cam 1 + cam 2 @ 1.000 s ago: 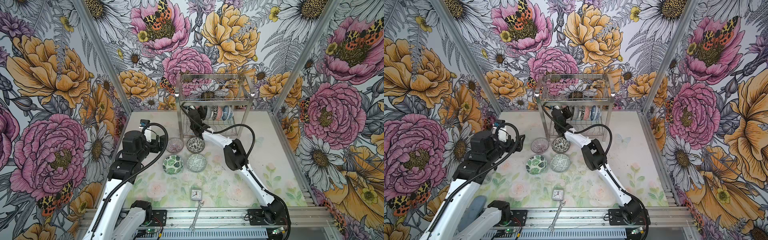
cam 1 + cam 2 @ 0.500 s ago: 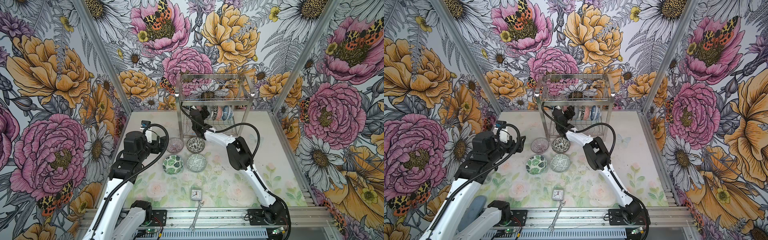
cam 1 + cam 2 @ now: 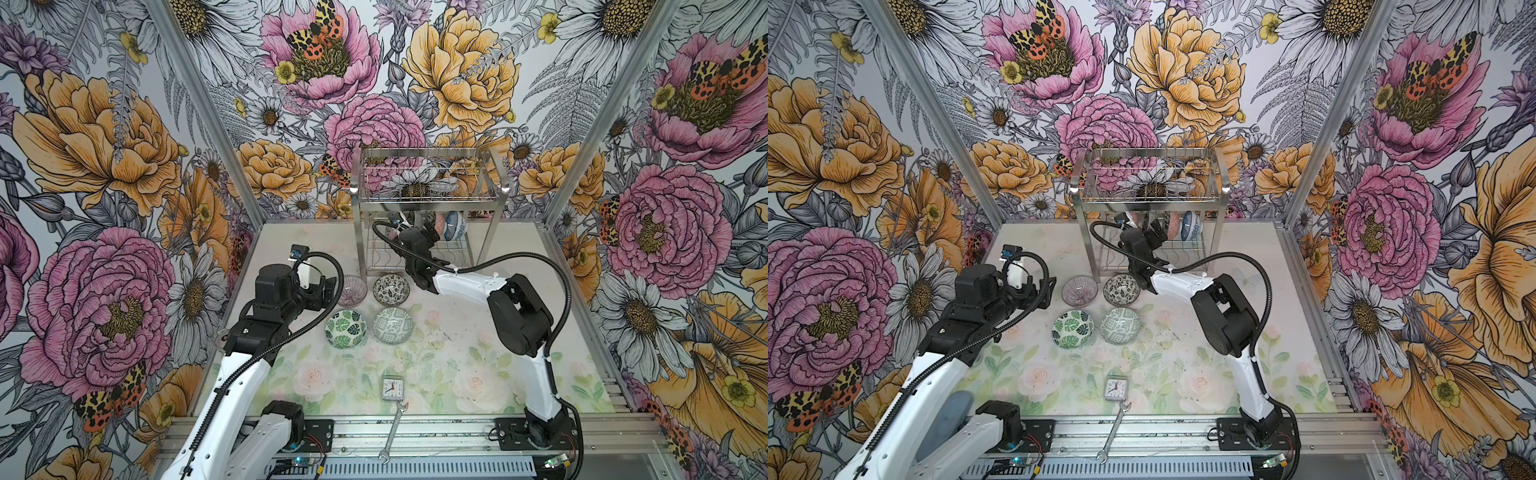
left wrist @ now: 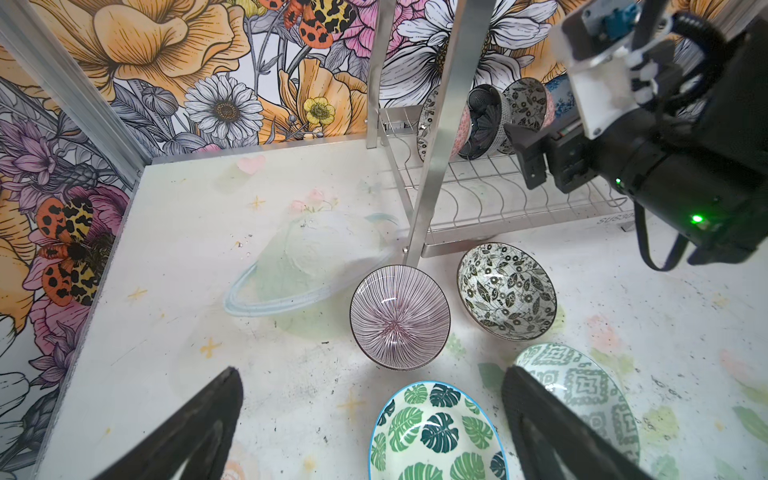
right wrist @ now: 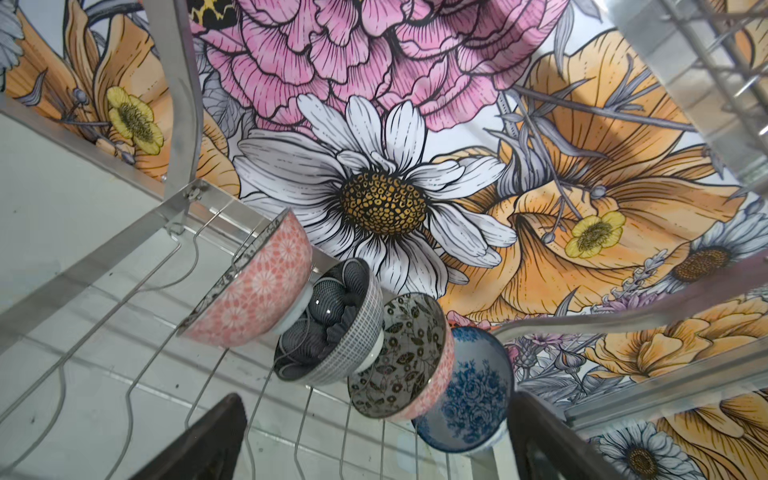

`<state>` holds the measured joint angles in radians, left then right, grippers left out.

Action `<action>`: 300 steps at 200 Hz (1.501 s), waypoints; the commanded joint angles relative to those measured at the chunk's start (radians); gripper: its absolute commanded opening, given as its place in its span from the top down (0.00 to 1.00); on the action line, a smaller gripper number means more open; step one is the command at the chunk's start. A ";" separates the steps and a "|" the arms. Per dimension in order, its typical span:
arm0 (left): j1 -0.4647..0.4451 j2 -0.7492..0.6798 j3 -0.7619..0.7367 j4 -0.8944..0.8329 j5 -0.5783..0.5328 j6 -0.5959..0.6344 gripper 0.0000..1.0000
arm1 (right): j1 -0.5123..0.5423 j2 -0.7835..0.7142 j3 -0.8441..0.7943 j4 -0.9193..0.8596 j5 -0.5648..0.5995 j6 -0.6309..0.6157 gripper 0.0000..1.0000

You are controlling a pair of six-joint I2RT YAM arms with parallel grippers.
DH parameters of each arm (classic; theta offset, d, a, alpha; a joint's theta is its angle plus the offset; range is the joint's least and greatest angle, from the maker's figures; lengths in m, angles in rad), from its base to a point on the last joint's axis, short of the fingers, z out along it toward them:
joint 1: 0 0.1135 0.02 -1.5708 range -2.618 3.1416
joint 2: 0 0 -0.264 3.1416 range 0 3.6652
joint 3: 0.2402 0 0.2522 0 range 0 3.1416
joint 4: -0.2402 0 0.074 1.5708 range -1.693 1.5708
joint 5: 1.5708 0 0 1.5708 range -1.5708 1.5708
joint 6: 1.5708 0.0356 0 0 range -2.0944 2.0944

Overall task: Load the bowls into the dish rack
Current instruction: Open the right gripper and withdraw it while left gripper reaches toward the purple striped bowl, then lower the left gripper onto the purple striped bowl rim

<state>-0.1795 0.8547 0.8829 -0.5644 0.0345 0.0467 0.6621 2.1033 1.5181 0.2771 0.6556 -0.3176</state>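
- Since a second ago the right pincer (image 3: 431, 232) has spread from half closed to fully wide. Its arm has slid rightward along the lower tier of the dish rack (image 3: 424, 200).
- Nothing sits between its fingers now. They hang just short of the row of bowls, so we judge that a bowl has just been let go there.
- Four bowls stand on edge in that tier, side by side: the pink bowl (image 5: 257, 291), the dark petal bowl (image 5: 332, 324), the black-white floral bowl (image 5: 399, 353) and the blue-white bowl (image 5: 469, 395).
- Our left pincer (image 4: 372, 376) has barely shifted. It is wide open and empty, hovering just beside the purple striped bowl (image 3: 352, 291).
- Four bowls wait on the desk (image 3: 449, 361) near the rack's front left leg: that striped one, a second floral bowl (image 3: 391, 289), the green leaf bowl (image 3: 345, 329) and the grey-green geometric bowl (image 3: 392, 326).
- We reckon the task is about half done. The rack stands at the desk's far edge.
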 commanded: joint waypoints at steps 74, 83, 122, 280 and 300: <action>-0.102 -0.031 -0.042 -0.055 -0.232 -0.362 0.01 | 0.053 -0.388 -0.256 -0.177 -0.099 0.248 0.00; -0.107 -0.012 -0.048 -0.054 -0.237 -0.379 0.01 | 0.052 -0.423 -0.267 -0.204 -0.135 0.255 0.00; -0.105 0.135 -0.033 -0.051 -0.237 -0.410 0.02 | 0.038 -0.526 -0.295 -0.323 -0.233 0.292 0.00; 0.015 0.628 -0.027 0.228 -0.043 -0.426 0.07 | -0.051 -0.756 -0.399 -0.614 -0.286 0.613 0.00; 0.017 0.662 -0.022 0.235 -0.035 -0.412 0.13 | -0.051 -0.727 -0.385 -0.625 -0.298 0.625 0.00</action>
<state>-0.1719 1.4902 0.8280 -0.3759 -0.0425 -0.3897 0.6052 1.3525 1.1133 -0.3210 0.3477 0.2611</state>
